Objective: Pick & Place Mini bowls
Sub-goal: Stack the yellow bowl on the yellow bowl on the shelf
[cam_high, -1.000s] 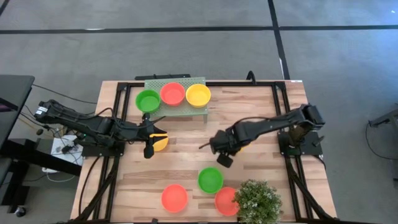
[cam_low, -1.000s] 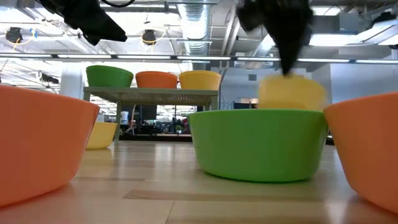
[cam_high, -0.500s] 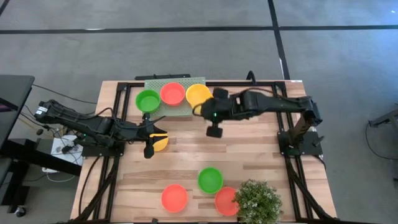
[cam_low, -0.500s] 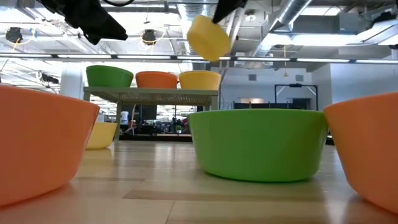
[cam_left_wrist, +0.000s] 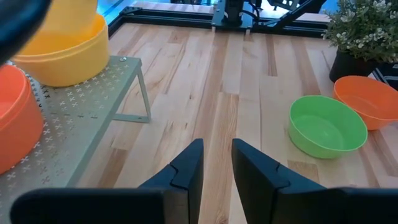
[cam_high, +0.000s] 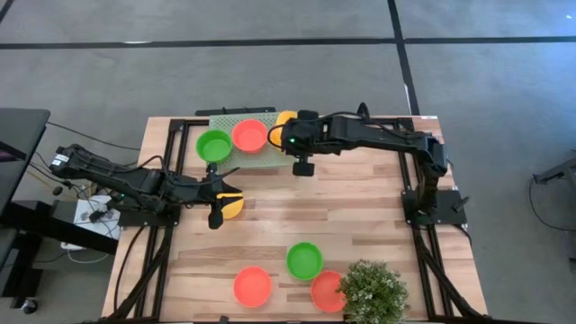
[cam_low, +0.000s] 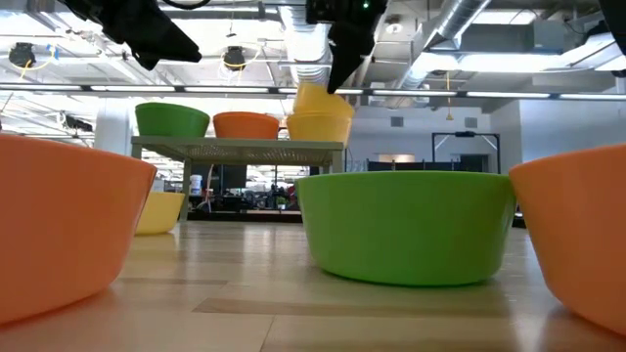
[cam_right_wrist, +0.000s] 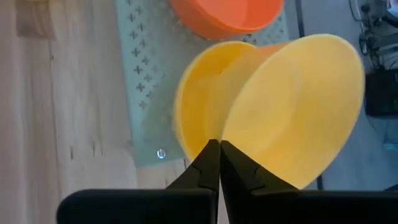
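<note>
Yellow bowl pinched in right tool.

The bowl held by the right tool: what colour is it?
Yellow bowl, clearest in the right wrist view.

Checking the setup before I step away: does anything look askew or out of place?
One thing: the right gripper holds a yellow mini bowl by its rim, tilted steeply over the yellow bowl already on the perforated stand, not nested flat. The other bowls sit upright.
</note>
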Action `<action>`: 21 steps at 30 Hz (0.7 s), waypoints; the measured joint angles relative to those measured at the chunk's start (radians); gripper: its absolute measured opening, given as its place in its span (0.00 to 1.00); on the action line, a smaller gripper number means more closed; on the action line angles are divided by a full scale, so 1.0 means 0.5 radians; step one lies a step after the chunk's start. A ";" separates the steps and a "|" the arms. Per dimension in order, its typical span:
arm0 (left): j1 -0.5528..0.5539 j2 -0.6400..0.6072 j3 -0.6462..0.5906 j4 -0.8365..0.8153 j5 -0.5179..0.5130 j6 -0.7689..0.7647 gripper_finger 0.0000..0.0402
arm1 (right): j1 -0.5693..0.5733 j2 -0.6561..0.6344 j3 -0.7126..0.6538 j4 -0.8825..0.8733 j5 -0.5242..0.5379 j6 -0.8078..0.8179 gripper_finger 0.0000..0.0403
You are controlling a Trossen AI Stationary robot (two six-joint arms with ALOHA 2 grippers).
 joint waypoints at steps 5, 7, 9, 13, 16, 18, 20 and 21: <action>0.000 0.000 0.000 0.001 0.000 -0.001 0.21 | -0.002 0.031 -0.002 0.000 -0.020 -0.092 0.00; 0.000 0.000 0.000 0.001 0.000 -0.001 0.21 | -0.001 0.026 -0.002 0.008 -0.053 -0.116 0.00; 0.000 0.000 0.000 0.002 0.000 0.000 0.21 | -0.001 0.026 -0.002 0.007 -0.053 -0.145 0.00; 0.000 0.000 0.000 0.016 0.000 0.000 0.21 | -0.001 0.026 -0.002 0.000 -0.053 -0.292 0.00; 0.002 0.000 0.000 0.018 -0.001 0.000 0.21 | 0.001 0.026 -0.002 -0.030 -0.052 -0.477 0.00; 0.002 0.000 0.000 0.030 0.000 0.000 0.21 | 0.001 0.026 -0.002 -0.035 -0.051 -0.522 0.00; 0.002 0.000 0.000 0.031 0.000 0.000 0.21 | 0.001 0.026 -0.002 -0.057 -0.050 -0.530 0.00; 0.002 0.000 0.000 0.031 0.000 0.000 0.21 | 0.001 0.026 -0.002 -0.071 -0.049 -0.541 0.00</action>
